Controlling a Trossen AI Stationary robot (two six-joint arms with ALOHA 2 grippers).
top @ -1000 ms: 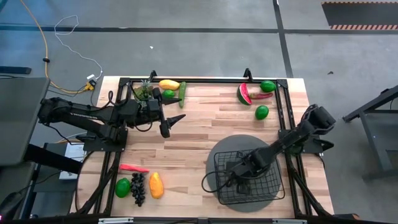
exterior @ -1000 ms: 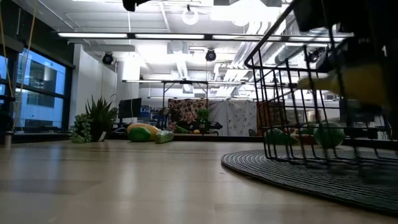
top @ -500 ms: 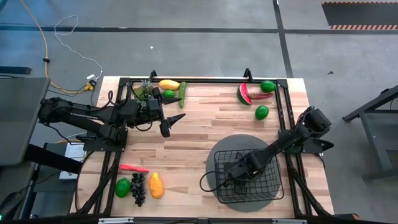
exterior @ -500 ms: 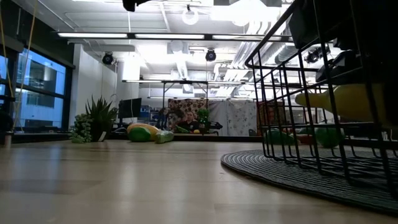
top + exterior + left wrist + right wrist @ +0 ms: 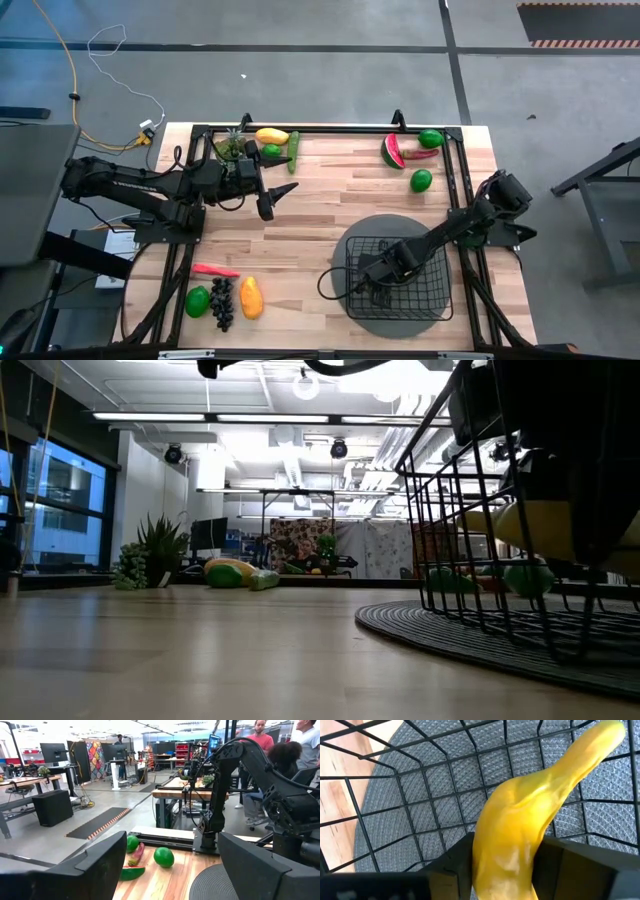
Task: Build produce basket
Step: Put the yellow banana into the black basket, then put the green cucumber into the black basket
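The black wire basket (image 5: 425,300) stands on a round grey mat (image 5: 395,228) at the table's near right. My right gripper (image 5: 372,278) reaches down into it, shut on a yellow banana (image 5: 520,820), which also shows through the wires in the low view (image 5: 545,525). My left gripper (image 5: 272,200) hangs open and level over the table's left half, holding nothing. More produce lies on the table. A mango (image 5: 270,135) and cucumber (image 5: 293,150) are at far left. A watermelon slice (image 5: 392,150) and lime (image 5: 421,180) are at far right. My right gripper pinches the banana's thick middle (image 5: 502,857) between its two fingers, one on each side. The fingers come steeply from above and lie across the banana. Its slim end (image 5: 605,735) sticks out past the fingers over the basket's floor. The banana hangs inside the basket, above the bottom wires.
A chili (image 5: 214,270), lime (image 5: 198,300), grapes (image 5: 222,303) and mango (image 5: 250,297) lie at the near left. Another lime (image 5: 430,138) and a chili (image 5: 420,153) are at far right. A black frame (image 5: 330,129) edges the table. Bare wood lies between the arms.
My right gripper has sunk a little deeper into the basket and shifted slightly toward the table's left, still shut on the banana. In the low view the banana sits lower behind the wires than before.
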